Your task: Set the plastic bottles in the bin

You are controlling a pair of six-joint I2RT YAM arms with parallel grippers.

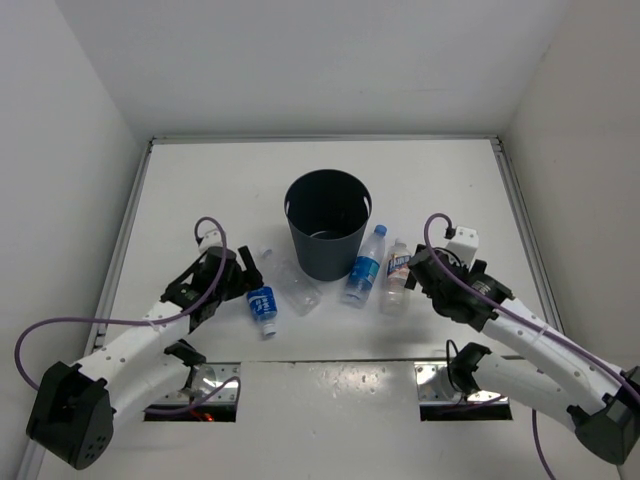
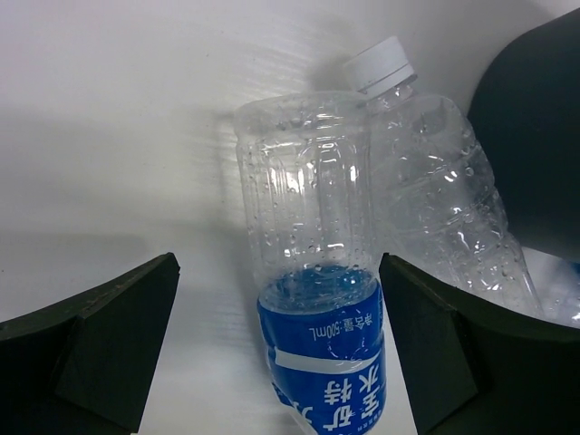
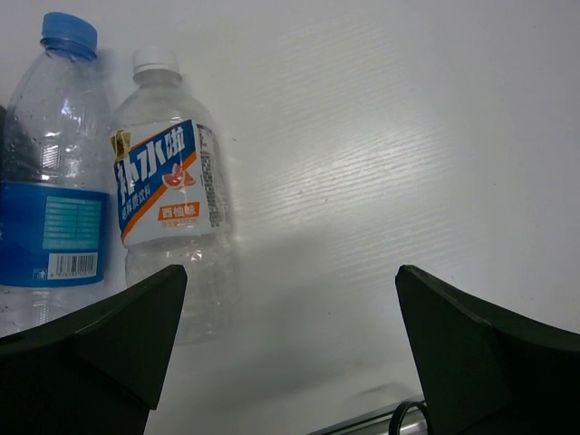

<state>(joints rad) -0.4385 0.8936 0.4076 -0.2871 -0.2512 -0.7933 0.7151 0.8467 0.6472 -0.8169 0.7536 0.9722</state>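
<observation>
The dark bin (image 1: 327, 222) stands upright in the middle of the table. A blue-labelled bottle (image 1: 262, 303) lies left of it, and my open left gripper (image 1: 250, 283) straddles it. In the left wrist view that bottle (image 2: 317, 299) lies between the spread fingers (image 2: 118, 335) without touching them. An unlabelled bottle (image 2: 435, 199) with a white cap lies beside it, with the bin (image 2: 535, 136) behind. Right of the bin lie a blue-capped bottle (image 1: 365, 266) and a white-labelled bottle (image 1: 397, 276). My open right gripper (image 3: 288, 272) holds nothing. The white-labelled bottle (image 3: 168, 181) lies just beyond its left finger.
Metal rails (image 1: 520, 215) run along the table's sides. Two rectangular cutouts (image 1: 205, 397) sit near the arm bases at the front edge. Purple cables (image 1: 205, 225) loop over both arms. White walls close in on three sides.
</observation>
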